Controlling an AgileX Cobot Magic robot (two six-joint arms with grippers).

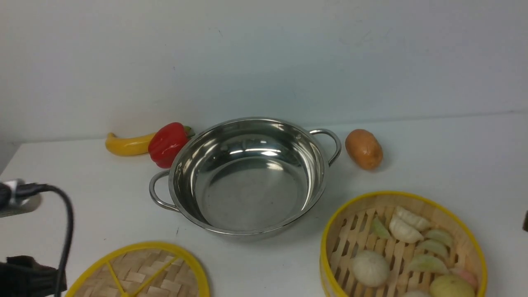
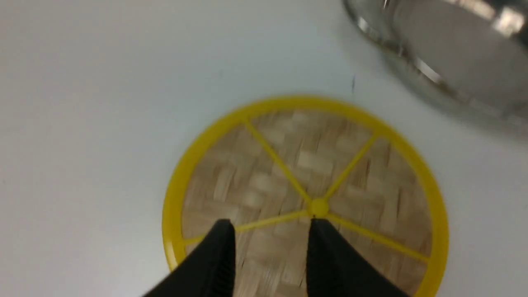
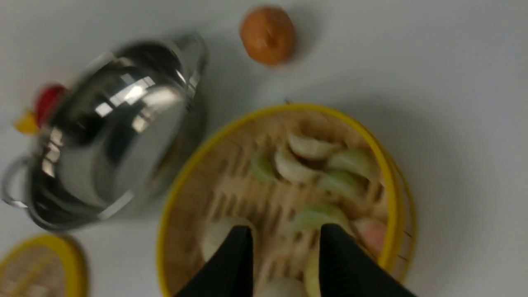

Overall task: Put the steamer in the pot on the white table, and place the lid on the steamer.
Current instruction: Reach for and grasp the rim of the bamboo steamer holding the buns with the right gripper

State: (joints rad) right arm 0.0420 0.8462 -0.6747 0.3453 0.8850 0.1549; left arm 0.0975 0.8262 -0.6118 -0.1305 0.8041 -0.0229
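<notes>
pot [image 1: 247, 194]: upright mid-tabletop [image 1: 453, 173], both loop handles visible.
steamer [image 1: 350, 241]: on the tabletop front-right of the pot, near but apart. Its near edge is cut off by the front view. It holds dumplings [image 1: 406, 229] and a round bun [image 1: 370, 268]; more food is cropped at the bottom.
lid [image 1: 140, 270]: flat on the tabletop front-left of the pot, apart from it. Front view shows only its far half. Left wrist view shows nearly all of it, blurred.

left gripper [image 2: 271, 222]: over the lid, fingers [image 2: 218, 258] moderately parted, nothing between them, both tips well above the lid. They don't touch the lid.
right gripper [image 3: 286, 227]: over the steamer's inside, fingers parted about the same, holding nothing. Height above the food unclear, view blurred.

front view shows neither gripper properly: a cable [image 1: 66, 222] and dark arm parts at the left edge, a dark sliver at the right.

behind the pot: banana [image 1: 126, 144] and red bell pepper [image 1: 167, 143]; can't tell if the pepper touches the rim. potato [image 1: 364, 149] is beside the right handle.
</notes>
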